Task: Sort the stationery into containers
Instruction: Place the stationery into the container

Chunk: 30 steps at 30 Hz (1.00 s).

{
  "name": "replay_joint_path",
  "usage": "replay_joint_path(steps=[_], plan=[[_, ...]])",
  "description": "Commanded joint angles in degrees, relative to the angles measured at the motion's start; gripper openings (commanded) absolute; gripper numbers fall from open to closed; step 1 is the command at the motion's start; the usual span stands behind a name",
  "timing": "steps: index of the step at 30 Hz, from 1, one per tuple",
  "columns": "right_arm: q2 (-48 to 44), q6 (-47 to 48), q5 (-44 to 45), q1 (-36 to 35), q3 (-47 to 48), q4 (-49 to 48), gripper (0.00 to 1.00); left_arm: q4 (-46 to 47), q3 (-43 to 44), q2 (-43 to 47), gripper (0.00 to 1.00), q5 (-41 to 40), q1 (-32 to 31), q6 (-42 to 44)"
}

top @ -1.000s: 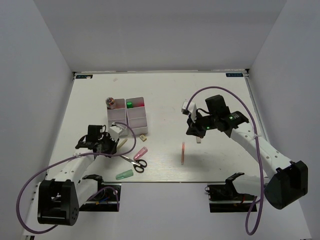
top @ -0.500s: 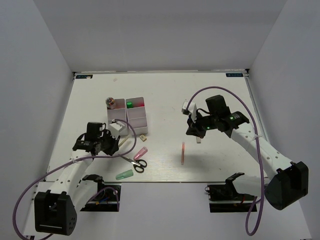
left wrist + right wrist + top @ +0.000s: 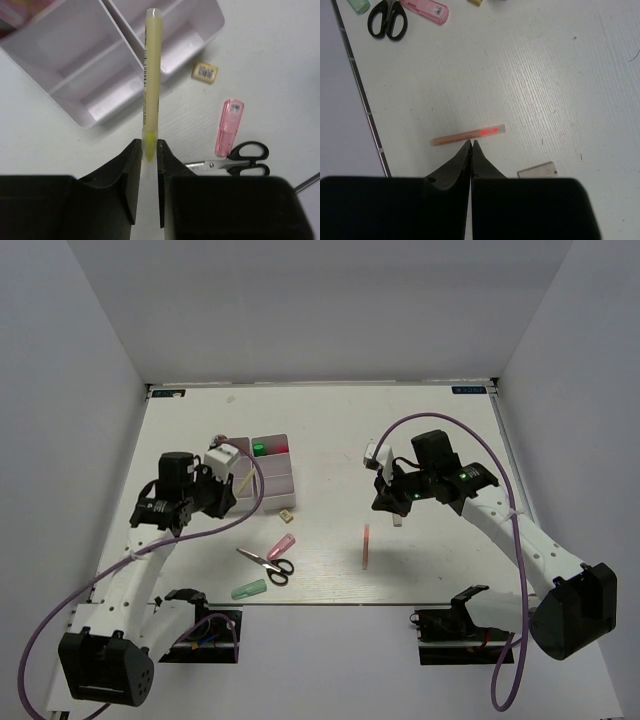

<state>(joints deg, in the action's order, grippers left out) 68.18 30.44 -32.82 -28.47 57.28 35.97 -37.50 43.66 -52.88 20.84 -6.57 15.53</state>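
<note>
while the left gripper [image 3: 148, 150] pinches the thin yellow stick [image 3: 152, 65] by one end, holding it over the white trays [image 3: 107, 92], the right gripper [image 3: 471, 145] hangs empty, jaws pressed together, above the table [image 3: 560, 75] just beside the thin pink stick [image 3: 468, 134]; scissors [image 3: 235, 165] lie near the trays.

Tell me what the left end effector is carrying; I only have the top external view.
Observer: The left end effector pinches a thin yellow stick by one end, its far end pointing at the white trays.
Operator: Check the right end effector.
Observer: Shut, with nothing in it; a thin pink stick lies on the table just past its tips.
Operator: Identify the speck by the tray corner.
Observer: A small tan eraser with a printed label.
</note>
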Motion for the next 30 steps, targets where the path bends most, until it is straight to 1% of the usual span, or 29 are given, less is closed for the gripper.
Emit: replay_joint_path(steps=[1,3,8,10,14,18,22,23,25,26,30], plan=[[-0.15,0.5,-1.37,0.34,0.73,0.33,0.0,-2.84,5.37,-2.13,0.01,-1.94,-0.11,1.43],[-0.15,0.59,-1.28,0.17,0.73,0.33,0.0,-4.25,8.01,-3.54,0.01,-4.91,-0.29,2.84],[-0.07,0.59,-1.2,0.34,0.56,0.25,0.0,-6.44,11.18,-4.68,0.01,-8.44,-0.11,5.13],[0.02,0.68,-1.2,0.34,0.64,0.33,0.0,-7.06,12.06,-5.04,0.01,-8.54,-0.2,4.17],[0.28,0.77,-1.28,0.26,0.64,0.34,0.0,-10.57,15.3,-7.14,0.01,-6.52,-0.11,-0.84],[0.28,0.77,-1.28,0.17,0.64,0.42,0.0,-14.43,17.33,-8.72,0.01,-6.69,-0.2,-1.38],[0.46,0.85,-1.37,0.17,0.56,0.42,0.0,-18.31,21.54,-11.27,0.01,-9.41,-0.37,2.22],[0.55,1.03,-1.55,0.25,0.56,0.42,0.0,-20.14,22.43,-13.71,0.01,-10.02,-0.55,3.36],[0.46,1.03,-1.46,0.17,0.73,0.68,0.0,-22.61,26.19,-15.31,0.01,-10.9,-1.95,5.73],[0.55,1.03,-1.81,0.25,0.73,0.6,0.0,-23.06,27.0,-17.84,0.01,-12.04,-2.31,7.13],[0.46,1.12,-1.72,0.25,0.73,0.86,0.0,-24.2,32.18,-22.17,0.01,-13.89,-4.41,12.23]])
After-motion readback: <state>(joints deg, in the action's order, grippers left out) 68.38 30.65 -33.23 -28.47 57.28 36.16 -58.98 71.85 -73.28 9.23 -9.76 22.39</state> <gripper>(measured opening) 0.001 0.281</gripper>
